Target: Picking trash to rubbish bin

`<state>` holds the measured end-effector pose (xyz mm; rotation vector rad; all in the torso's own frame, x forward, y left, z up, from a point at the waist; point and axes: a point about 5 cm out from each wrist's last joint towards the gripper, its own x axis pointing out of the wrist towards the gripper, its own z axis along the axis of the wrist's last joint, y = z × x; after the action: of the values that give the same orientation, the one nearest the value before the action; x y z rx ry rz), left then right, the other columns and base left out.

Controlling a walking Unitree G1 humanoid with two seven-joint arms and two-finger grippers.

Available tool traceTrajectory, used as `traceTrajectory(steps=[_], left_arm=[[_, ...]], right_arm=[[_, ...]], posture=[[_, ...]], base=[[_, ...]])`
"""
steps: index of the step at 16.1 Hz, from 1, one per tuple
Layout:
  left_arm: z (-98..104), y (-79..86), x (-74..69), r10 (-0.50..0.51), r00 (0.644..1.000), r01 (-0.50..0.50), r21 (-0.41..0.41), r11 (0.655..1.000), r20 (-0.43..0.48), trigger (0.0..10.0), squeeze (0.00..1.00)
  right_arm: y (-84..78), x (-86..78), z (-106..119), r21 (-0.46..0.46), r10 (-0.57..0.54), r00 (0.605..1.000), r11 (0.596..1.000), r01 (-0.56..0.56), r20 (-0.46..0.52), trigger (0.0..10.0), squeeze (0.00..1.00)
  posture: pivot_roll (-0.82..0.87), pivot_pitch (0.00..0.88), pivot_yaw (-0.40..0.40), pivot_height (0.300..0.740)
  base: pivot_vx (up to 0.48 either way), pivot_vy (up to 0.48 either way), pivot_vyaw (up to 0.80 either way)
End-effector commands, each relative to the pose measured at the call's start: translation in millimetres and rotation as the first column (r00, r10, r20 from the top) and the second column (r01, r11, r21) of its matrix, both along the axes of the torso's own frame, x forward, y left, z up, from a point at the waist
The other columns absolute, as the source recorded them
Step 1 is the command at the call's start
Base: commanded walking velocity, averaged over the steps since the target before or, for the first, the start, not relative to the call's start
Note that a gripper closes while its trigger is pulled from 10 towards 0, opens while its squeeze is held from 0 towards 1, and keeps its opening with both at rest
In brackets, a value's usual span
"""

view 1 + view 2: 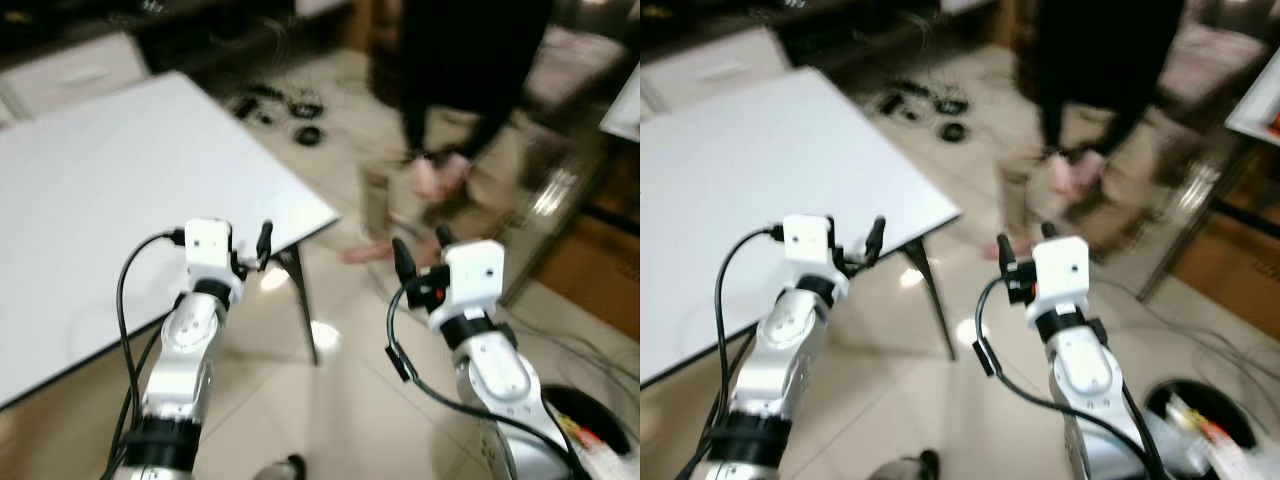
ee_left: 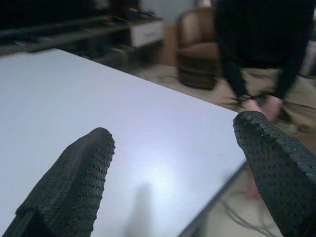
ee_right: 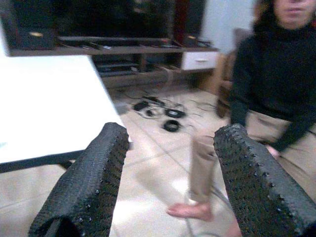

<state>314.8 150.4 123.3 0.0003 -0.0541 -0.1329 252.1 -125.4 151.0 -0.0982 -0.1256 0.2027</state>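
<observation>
Reaching forward at the left, the left gripper [image 2: 173, 182] hung over the near right corner of a white table [image 1: 90, 190], its two black fingers [image 2: 74, 177] spread wide with only bare tabletop between them. The table filled the left half of the scene, one dark leg [image 1: 300, 300] standing under its corner on the pale tiled floor [image 1: 350, 400].

Beyond the table corner, far across the floor, a small clutter of dark cables and gadgets [image 1: 285, 108] lay on the tiles in front of a low media shelf [image 3: 123, 54].

Right of centre, the right gripper [image 3: 168, 182] was held up over open floor, fingers likewise parted wide and holding nothing. Just past it sat a person in a dark top [image 3: 276, 79] and tan trousers [image 3: 207, 158], hands together at the knees, one bare foot [image 3: 190, 211] on the tiles.

At the near right, beside the right arm, stood the rubbish bin [image 1: 1200, 420], dark inside, with some pale and reddish trash [image 1: 1195, 425] already in it. Everything was blurred, so that trash could not be told more closely.
</observation>
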Motion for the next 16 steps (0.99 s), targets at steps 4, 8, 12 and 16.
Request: traceTrajectory(steps=[4, 8, 12, 16], left_arm=[[-4.3, -1.3, -0.7, 0.01, 1.0, -0.01, 0.001, 1.0, -0.023, 10.0, 0.0], [-4.3, -0.2, -0.3, 0.017, 1.0, -0.017, 0.0, 1.0, -0.025, 10.0, 0.0], [-4.3, -0.3, 0.8, 0.019, 0.999, -0.019, -0.003, 1.0, -0.031, 10.0, 0.0], [-5.9, -0.3, 1.0, 0.018, 0.999, -0.018, -0.003, 1.0, -0.04, 10.0, 0.0]], right_arm=[[-3.4, -0.4, 0.7, -0.011, -0.007, 1.0, 1.0, 0.007, -0.001, 10.0, 0.0], [-3.0, -0.3, 0.2, -0.011, -0.007, 1.0, 1.0, 0.007, -0.004, 10.0, 0.0], [-2.3, 0.4, 0.2, -0.008, -0.007, 1.0, 1.0, 0.007, -0.005, 10.0, 0.0], [-2.3, 0.2, -1.2, 0.004, -0.005, 1.0, 1.0, 0.005, -0.012, 10.0, 0.0]], posture=[[-0.1, 0.117, 0.055, 0.74], [-0.1, 0.118, 0.055, 0.74], [-0.1, 0.118, 0.055, 0.74], [-0.1, 0.113, 0.059, 0.74]], base=[[0.0, 0.0, 0.6], [0.0, 0.0, 0.6], [0.0, 0.0, 0.6], [0.0, 0.0, 0.57]])
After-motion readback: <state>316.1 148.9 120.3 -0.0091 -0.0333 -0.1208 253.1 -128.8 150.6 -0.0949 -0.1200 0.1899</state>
